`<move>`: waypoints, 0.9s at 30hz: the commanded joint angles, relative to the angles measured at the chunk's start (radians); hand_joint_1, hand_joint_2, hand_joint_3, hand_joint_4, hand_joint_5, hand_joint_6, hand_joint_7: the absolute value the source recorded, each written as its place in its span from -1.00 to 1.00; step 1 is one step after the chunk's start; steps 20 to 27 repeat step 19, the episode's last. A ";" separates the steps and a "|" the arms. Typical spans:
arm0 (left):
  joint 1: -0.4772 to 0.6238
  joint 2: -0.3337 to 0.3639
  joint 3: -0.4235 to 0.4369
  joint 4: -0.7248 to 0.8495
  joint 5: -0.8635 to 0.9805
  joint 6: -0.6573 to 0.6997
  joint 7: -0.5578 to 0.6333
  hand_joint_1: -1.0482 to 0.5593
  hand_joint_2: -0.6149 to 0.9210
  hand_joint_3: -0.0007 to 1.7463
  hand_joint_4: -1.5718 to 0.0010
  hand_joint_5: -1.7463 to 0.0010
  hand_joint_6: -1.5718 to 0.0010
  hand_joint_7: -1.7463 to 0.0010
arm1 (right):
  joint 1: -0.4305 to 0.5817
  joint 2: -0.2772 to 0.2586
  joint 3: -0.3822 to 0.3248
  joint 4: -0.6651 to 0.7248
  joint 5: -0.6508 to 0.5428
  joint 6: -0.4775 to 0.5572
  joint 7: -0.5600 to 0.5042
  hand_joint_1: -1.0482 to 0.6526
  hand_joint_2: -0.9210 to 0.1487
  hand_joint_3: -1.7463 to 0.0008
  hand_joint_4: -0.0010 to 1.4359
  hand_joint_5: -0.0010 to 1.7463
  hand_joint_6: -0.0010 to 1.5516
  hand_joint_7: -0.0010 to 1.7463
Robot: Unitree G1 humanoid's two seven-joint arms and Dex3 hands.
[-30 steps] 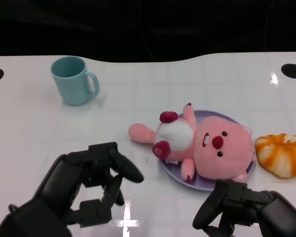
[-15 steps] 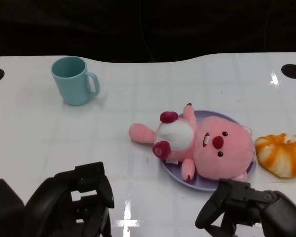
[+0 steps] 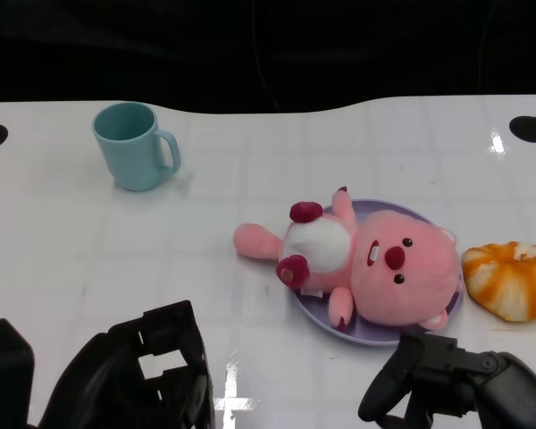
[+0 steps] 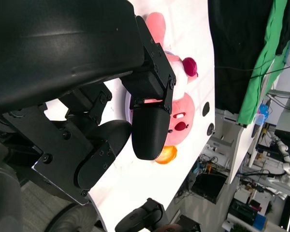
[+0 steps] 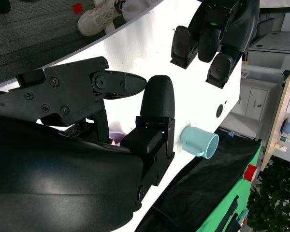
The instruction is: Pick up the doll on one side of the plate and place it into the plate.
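The pink plush doll [image 3: 375, 259] lies on its back across the lilac plate [image 3: 375, 333], head on the plate, the tail and the legs hanging over the left rim. The left wrist view also shows the doll [image 4: 181, 121] beyond the fingers. My left hand [image 3: 138, 375] sits low at the front left of the table, well clear of the doll, holding nothing. My right hand [image 3: 447, 384] hovers just in front of the plate with its fingers apart and nothing in them. From the right wrist view my left hand [image 5: 212, 34] shows with its fingers hanging free.
A light blue mug [image 3: 134, 146] stands at the back left. An orange and white plush pumpkin [image 3: 511, 279] lies right of the plate. Black round holes [image 3: 529, 128] mark the table's far corners. A person's shoe [image 5: 99, 19] is on the floor beside the table.
My left hand has drawn back toward the front edge and sunk lower in the picture. My right hand has shifted slightly. The doll, plate and mug have not moved.
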 commanded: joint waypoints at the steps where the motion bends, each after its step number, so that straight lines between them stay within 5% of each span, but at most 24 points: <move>1: -0.002 0.001 0.013 0.002 -0.016 0.014 0.017 0.15 0.20 0.80 -0.23 -1.00 -0.01 -0.94 | 0.005 -0.012 -0.018 -0.011 0.009 -0.014 0.004 -0.05 -1.00 0.60 -0.07 0.80 -0.23 0.46; 27: -0.009 0.000 0.016 0.013 -0.015 0.002 0.015 0.16 0.22 0.76 -0.20 -1.00 0.00 -0.91 | 0.007 -0.009 -0.025 0.000 0.014 -0.023 0.011 -0.05 -1.00 0.60 -0.08 0.81 -0.23 0.47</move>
